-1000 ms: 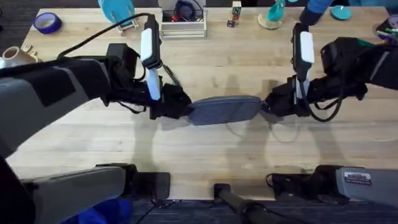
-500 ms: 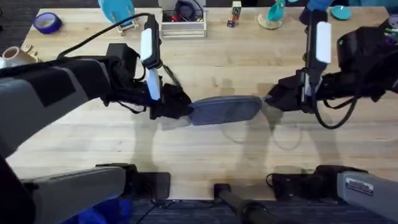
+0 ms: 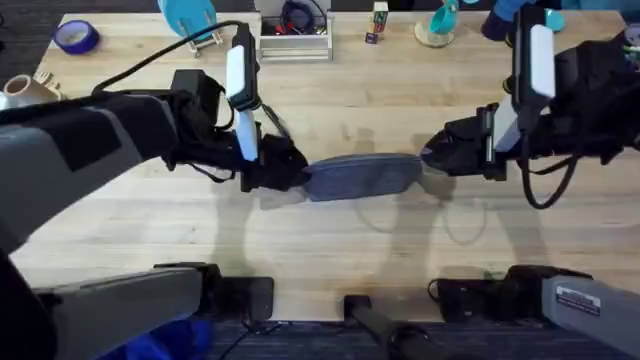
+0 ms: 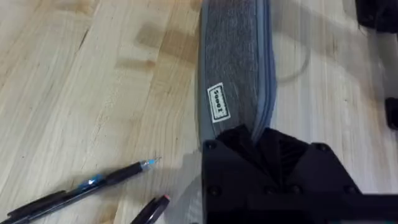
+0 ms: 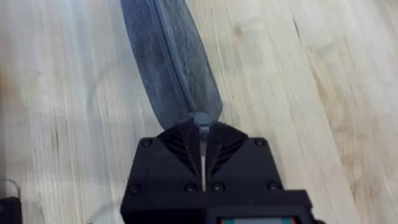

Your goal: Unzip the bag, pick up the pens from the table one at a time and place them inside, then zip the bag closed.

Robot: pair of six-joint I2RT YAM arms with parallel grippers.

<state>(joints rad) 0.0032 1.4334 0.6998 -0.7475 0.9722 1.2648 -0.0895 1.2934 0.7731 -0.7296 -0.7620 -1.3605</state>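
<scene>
Left gripper (image 3: 290, 172) was clamped on the left end of the bag (image 3: 362, 177), its black fingers pressed together over the fabric; in the left wrist view the bag (image 4: 234, 68) ran straight out from between those fingers, a small white label on its grey side. Right gripper (image 3: 432, 157) sat at the bag's right end, its fingers closed with no more than a thin slit between them. In the right wrist view the gripper (image 5: 201, 127) had a small grey piece at the bag's tip caught between its fingertips, and the bag (image 5: 169, 56) stretched away from it along the wood.

The grey-blue bag lay lengthwise, left to right, in the middle of the table (image 3: 330, 250), held at both ends. Two pens lay on the table just beside the left gripper, on its far side. The left wrist view showed one pen (image 4: 74, 190) with a blue tip and a second pen (image 4: 149, 210) with a red tip, side by side, apart from the bag.
</scene>
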